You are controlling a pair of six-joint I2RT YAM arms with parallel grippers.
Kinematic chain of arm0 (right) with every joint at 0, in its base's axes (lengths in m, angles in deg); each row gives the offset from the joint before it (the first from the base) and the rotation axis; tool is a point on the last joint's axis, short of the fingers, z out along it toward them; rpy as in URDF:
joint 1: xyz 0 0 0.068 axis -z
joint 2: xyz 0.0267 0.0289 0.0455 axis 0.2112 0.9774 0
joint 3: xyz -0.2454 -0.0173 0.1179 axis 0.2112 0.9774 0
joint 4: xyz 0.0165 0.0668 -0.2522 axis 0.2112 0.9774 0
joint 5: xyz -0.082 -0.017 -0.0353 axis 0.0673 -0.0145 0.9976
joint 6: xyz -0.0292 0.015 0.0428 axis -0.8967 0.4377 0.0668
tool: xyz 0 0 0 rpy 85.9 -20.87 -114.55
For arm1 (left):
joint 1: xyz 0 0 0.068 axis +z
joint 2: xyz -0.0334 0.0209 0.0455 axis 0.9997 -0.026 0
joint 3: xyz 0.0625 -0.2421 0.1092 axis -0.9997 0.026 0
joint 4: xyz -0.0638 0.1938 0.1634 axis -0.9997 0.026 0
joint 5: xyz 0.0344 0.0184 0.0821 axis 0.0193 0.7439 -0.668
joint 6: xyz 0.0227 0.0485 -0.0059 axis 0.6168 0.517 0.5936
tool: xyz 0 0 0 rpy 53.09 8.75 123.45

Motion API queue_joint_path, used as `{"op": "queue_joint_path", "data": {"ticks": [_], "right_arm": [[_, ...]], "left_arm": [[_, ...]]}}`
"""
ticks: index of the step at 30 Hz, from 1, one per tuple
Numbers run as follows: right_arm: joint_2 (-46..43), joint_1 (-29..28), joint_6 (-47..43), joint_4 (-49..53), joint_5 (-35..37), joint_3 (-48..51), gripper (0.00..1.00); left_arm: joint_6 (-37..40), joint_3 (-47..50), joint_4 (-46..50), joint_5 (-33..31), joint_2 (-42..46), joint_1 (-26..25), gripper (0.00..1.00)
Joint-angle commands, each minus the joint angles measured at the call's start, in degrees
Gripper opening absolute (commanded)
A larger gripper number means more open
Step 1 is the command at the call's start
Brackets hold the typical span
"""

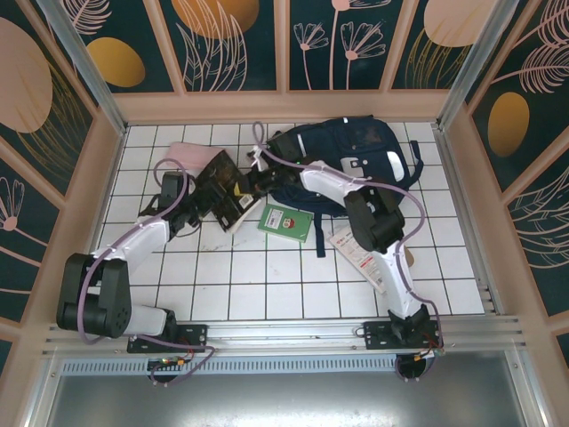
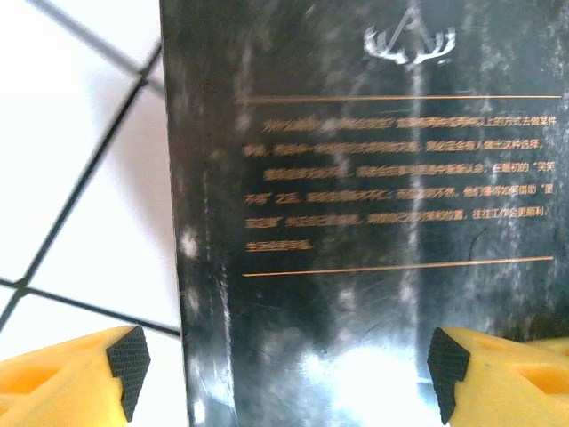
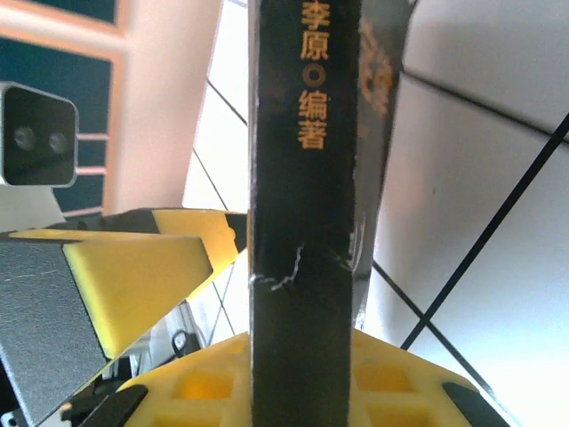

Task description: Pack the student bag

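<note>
- Left gripper point(image 2: 286, 374) stood released, its yellow fingers spread wide. One black pad point(image 2: 127, 363) hung over white tile just off the book's edge and the other over the glossy cover, neither pressing it.
- Right gripper point(image 3: 300, 391) was clenched on the black book point(image 1: 222, 189). In the right wrist view the spine with its gold characters ran up between the yellow fingers.
- That book sat tilted above the tiled table point(image 1: 267, 285), at about 10 o'clock from the table's middle. The left arm's fingers were at its 8 o'clock side and the right arm's at its 2 o'clock side. Whether it touched the tiles could not be told.
- Student bag point(image 1: 356, 153) lay at about 1 o'clock on the table, near the far wall. It was dark navy with a white stripe, and the right arm reached across its near-left edge.
- Green booklet point(image 1: 286, 221) lay flat near the middle, at 5 o'clock from the book.
- White leaflet point(image 1: 360, 253) lay at 4 o'clock from the booklet, partly under the right arm.
- Pale pink flat item point(image 1: 187, 153) lay at 10 o'clock from the book, partly covered by it.
</note>
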Motion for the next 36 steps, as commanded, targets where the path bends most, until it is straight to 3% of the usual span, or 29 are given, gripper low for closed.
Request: {"op": "queue_joint_path", "data": {"ticks": [1,9,19,24,33,36], "right_arm": [[-6.84,2.60,5.53,-11.13,-3.89,1.41,0.00],[-11.77,5.20,17.17,-25.88,-7.53,8.01,0.00],[-13.64,7.97,40.00,-56.30,-9.53,17.68,0.00],[-13.08,8.00,42.87,-59.64,-9.63,17.07,0.00],[-12.27,8.38,45.47,-62.08,-9.81,15.95,0.00],[-12.06,8.39,45.15,-61.75,-9.88,16.02,0.00]], "left_arm": [[-0.82,-2.40,-4.81,5.90,0.36,-0.12,0.85],[-5.47,-4.37,-14.62,13.30,-3.52,-0.02,0.85],[-14.74,-3.25,-32.76,21.44,-6.78,-0.02,0.85],[-19.43,-1.88,-40.35,23.56,-7.95,-0.02,0.81],[-21.03,-1.85,-42.40,24.08,-8.67,-0.02,0.79],[-21.22,-1.86,-42.86,24.01,-8.46,0.07,0.73]]}}
